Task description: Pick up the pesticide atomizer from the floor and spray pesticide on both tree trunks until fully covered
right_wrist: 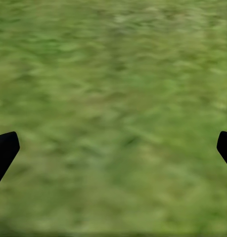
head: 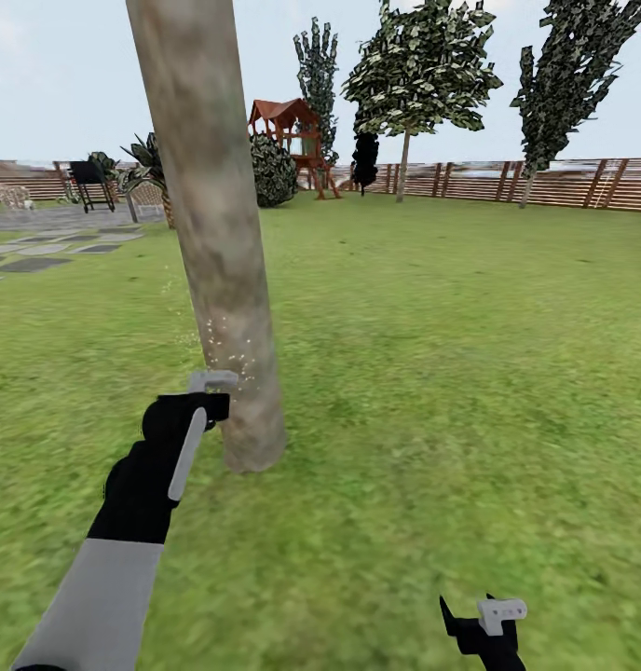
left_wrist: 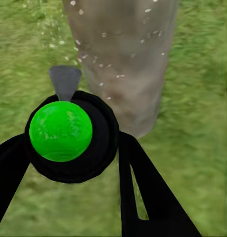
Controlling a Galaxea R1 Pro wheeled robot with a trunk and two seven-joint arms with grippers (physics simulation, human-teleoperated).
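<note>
Garden lawn (head: 432, 373), blurred green turf, fenced in brown slats (head: 544, 182). Pesticide atomizer (left_wrist: 68, 136): round, black-bodied, glossy green cap, grey nozzle aimed at the tree trunk (head: 213, 233); clamped between the left gripper (head: 195, 405)'s black fingers, just beside the trunk's lower part. Trunk: thick, smooth, slightly leaning column, mottled grey-beige; pale droplets speckle the bark near the nozzle. Spraying appears under way; coverage probably calls for sweeping the nozzle up the trunk and around it, keeping close. Right gripper (head: 484, 624): low over grass, jaws wide apart, empty. Beyond: jagged-leaved trees (head: 423, 75), red playhouse (head: 288, 130), stepping stones (head: 41, 252).
</note>
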